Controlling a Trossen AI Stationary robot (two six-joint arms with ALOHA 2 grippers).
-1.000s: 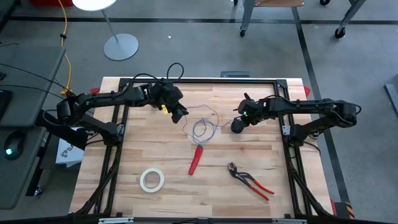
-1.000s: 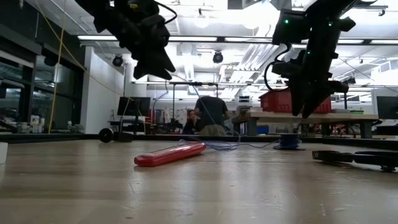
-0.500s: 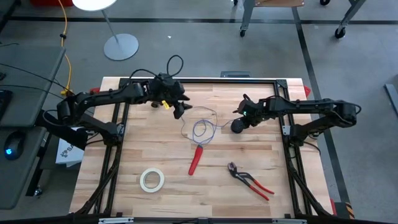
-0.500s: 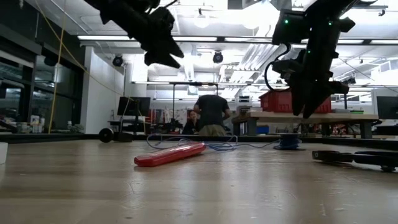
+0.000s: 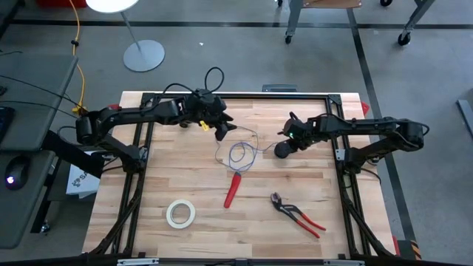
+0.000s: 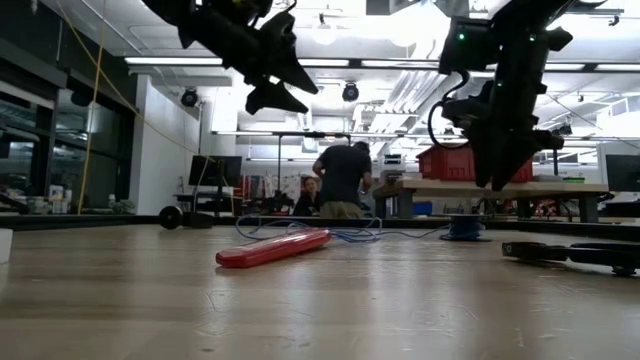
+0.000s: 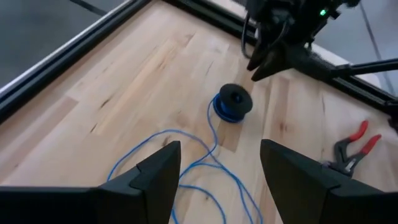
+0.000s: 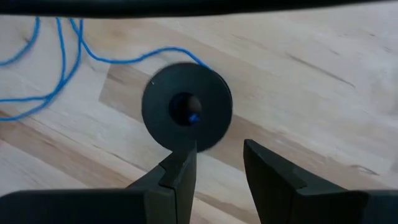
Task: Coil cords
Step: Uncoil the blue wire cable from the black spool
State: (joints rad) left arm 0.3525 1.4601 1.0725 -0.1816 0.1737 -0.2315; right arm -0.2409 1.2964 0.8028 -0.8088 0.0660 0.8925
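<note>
The left gripper (image 5: 224, 129), fingers spread and empty, is hovering at the wire's (image 5: 238, 154) eleven o'clock. The right gripper (image 8: 219, 163), fingers parted, is poising over the spool (image 5: 281, 150). Next: regrasping wire.

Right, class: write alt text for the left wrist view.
A black spool wound with blue wire sits on the wooden table, its loose wire looping toward the open left gripper. The right gripper hovers beyond the spool; red-handled pliers lie aside.
</note>
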